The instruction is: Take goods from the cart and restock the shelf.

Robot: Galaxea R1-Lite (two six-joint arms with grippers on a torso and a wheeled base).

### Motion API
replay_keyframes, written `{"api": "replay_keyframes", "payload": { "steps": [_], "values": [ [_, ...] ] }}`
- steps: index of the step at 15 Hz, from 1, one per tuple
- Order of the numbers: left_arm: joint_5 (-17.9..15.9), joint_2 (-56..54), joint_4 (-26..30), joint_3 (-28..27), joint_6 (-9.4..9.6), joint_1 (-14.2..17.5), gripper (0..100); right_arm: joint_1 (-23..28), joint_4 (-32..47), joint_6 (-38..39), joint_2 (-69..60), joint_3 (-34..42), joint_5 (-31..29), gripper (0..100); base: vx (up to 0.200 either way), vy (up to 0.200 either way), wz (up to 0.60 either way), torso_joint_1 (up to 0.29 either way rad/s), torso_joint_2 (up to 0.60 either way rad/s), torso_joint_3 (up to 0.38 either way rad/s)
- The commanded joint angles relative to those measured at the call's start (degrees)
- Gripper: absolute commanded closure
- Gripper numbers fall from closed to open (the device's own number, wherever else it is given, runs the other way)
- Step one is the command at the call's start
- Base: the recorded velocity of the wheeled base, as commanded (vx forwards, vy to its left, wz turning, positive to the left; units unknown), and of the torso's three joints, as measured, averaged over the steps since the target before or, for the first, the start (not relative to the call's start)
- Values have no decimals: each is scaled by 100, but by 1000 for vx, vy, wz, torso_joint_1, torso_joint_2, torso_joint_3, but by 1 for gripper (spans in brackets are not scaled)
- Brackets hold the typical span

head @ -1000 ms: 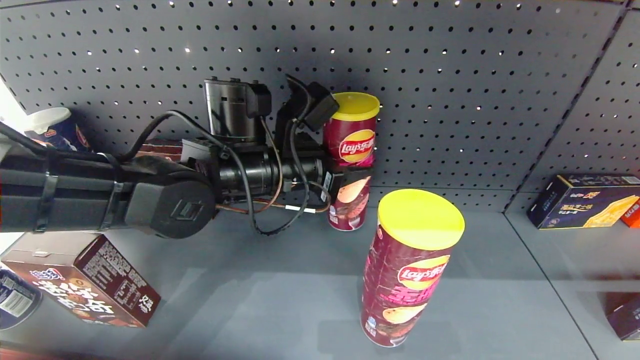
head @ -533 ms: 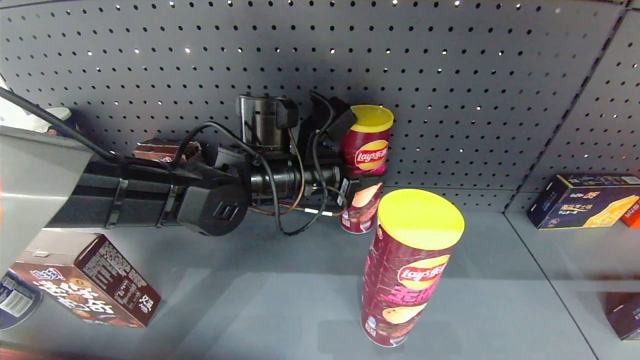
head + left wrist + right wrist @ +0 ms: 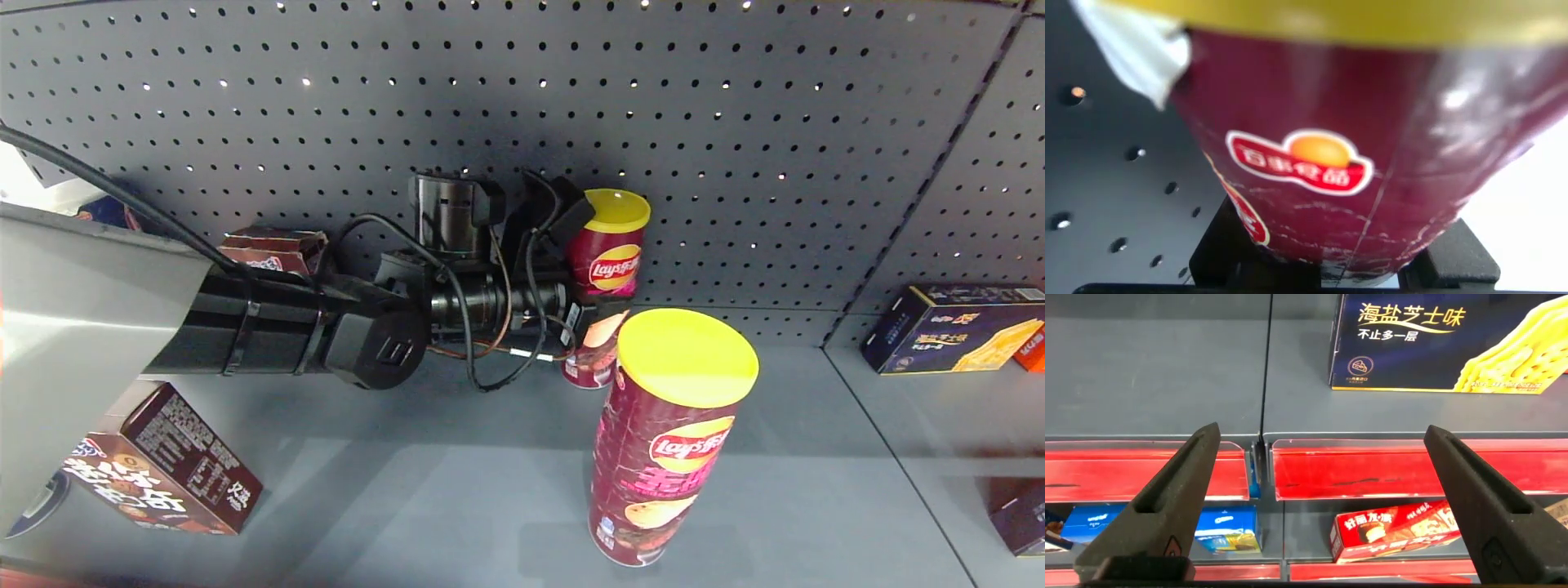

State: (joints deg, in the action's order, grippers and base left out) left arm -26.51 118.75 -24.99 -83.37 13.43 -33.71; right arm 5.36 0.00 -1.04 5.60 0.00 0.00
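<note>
Two chip cans on the grey shelf, one clamped

One yellow-lidded chip can (image 3: pixel 611 253) stands upright just in front of the pegboard back wall (image 3: pixel 735 163). The left gripper (image 3: pixel 600 306) pinches it around its middle from the left. Whether its base touches the shelf (image 3: pixel 457 506) cannot be told. In the left wrist view the can's maroon wall (image 3: pixel 1331 163) sits between dark fingers (image 3: pixel 1217 253).

A second chip can (image 3: pixel 661 457) stands upright on the shelf, just in front of the held one. A brown biscuit box (image 3: pixel 163 465) lies far left, and a dark blue box (image 3: pixel 955 327) lies on the neighbouring shelf bay.

The right gripper (image 3: pixel 1315 506) holds nothing, its fingers (image 3: pixel 1159 506) spread wide before red price rails (image 3: pixel 1372 469).
</note>
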Motion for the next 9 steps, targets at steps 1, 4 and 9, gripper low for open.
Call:
{"api": "replay_keyframes", "payload": {
  "steps": [1,4,9],
  "values": [
    [6,34,3,5,1,-39,100,0,0,-2,12,0,0,0,0,0,0,0,0,0],
    [50,17,-146,58,-16,-66,0,0,0,-2,12,0,0,0,0,0,0,0,0,0],
    [67,-686,-472,691,-34,-4,0,0,0,-2,12,0,0,0,0,0,0,0,0,0]
  ]
}}
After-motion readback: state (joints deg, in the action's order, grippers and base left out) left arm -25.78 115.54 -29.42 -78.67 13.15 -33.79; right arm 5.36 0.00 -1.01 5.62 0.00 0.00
